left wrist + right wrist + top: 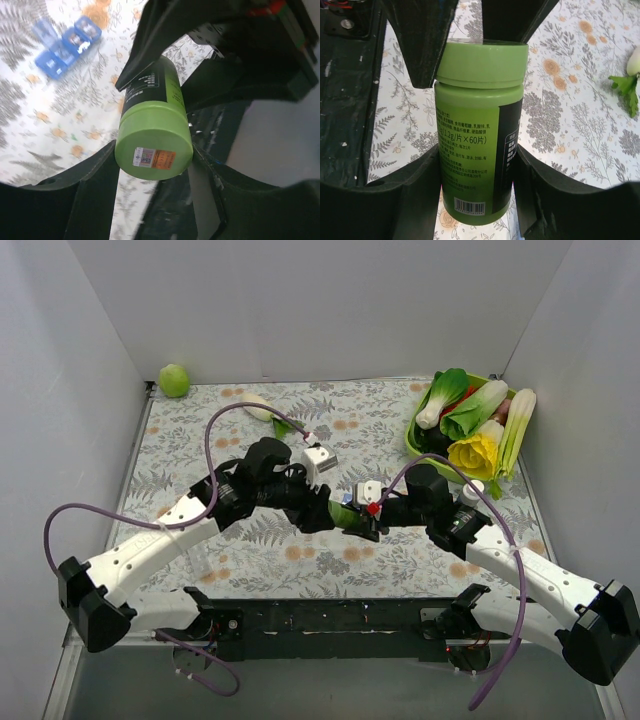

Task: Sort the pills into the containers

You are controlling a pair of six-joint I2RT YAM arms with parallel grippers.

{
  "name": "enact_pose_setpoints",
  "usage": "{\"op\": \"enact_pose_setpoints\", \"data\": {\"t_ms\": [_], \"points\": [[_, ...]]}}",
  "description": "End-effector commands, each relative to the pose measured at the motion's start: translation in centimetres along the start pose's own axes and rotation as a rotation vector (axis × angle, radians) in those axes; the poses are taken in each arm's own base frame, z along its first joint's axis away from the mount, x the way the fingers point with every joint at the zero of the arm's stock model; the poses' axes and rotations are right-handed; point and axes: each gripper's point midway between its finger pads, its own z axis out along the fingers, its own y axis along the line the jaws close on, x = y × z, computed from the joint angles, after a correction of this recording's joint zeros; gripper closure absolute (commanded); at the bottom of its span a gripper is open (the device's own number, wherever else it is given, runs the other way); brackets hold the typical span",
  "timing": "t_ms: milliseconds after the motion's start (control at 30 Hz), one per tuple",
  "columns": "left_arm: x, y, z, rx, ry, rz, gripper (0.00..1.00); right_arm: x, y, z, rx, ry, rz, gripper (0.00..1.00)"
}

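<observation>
At the far left corner of the floral cloth [400,430] sits a round green fruit [174,380], well away from both arms.

The containers [65,42] show best in the left wrist view: a short blue strip lying flat on the cloth, towards that view's upper left. It is well apart from the left gripper [154,150] and touches nothing. Some of its lids look raised, though the strip is too small there to be sure.

The left gripper itself closes around the cap end of a green bottle [152,130]. One finger [95,175] presses the cap's left side and the other its right.

The bottle hangs in the air over the middle of the table, between the two arms (it lies nearly level in the top view, with only a sliver of green showing).

The right gripper [477,170] clamps the bottle's labelled body from the other end, its fingers [415,195] tight against both sides.

At the far right a green tray [412,440] holds leafy vegetables [470,410], apart from everything else.
</observation>
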Motion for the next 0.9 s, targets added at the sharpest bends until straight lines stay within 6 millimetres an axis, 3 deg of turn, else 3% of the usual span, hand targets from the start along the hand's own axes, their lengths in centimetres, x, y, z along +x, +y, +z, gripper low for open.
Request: {"op": "enact_pose_setpoints", "data": {"t_ms": [0, 133, 333, 367, 433, 467, 533, 567, 733, 767, 867], "points": [[-1.0, -1.2, -0.2, 0.012, 0.073, -0.535, 1.0, -1.0, -1.8, -0.2, 0.069, 0.003, -0.059, 0.99], [-0.7, -2.1, -0.2, 0.11, 0.157, -0.888, 1.0, -0.9, -2.2, -0.3, 0.087, 0.017, -0.07, 0.99], [-2.0, 0.2, -1.2, 0.01, 0.112, -1.34, 1.0, -0.8, -2.4, -0.3, 0.097, 0.024, -0.079, 0.99], [-2.3, 0.3, -1.2, 0.002, 0.105, -1.369, 0.91, -0.8, -2.4, -0.4, 0.097, 0.023, -0.079, 0.99], [-3.1, 0.1, -1.2, 0.039, 0.092, -1.416, 0.49, -0.8, -2.3, -0.4, 0.094, 0.023, -0.079, 0.99], [-3.5, -0.3, -1.3, 0.075, 0.086, -1.412, 0.28, -0.9, -2.3, -0.4, 0.096, 0.02, -0.081, 0.99], [-4.7, -1.0, -1.9, 0.153, 0.053, -1.357, 0.22, -0.9, -2.3, -0.5, 0.097, 0.019, -0.081, 0.99], [-4.9, -0.9, -2.3, 0.159, 0.039, -1.328, 0.13, -1.0, -2.3, -0.5, 0.097, 0.016, -0.083, 0.99], [-3.9, -1.7, -4.7, 0.219, 0.025, -1.099, 0.06, -0.9, -1.9, -0.6, 0.089, 0.013, -0.08, 0.99], [-3.8, -1.8, -5.2, 0.223, 0.005, -0.958, 0.05, -0.9, -1.9, -0.6, 0.089, 0.013, -0.08, 0.99], [-1.8, -1.6, -5.7, 0.169, 0.029, -0.805, 0.02, -1.1, -1.7, -0.7, 0.081, 0.004, -0.085, 0.99]]}}
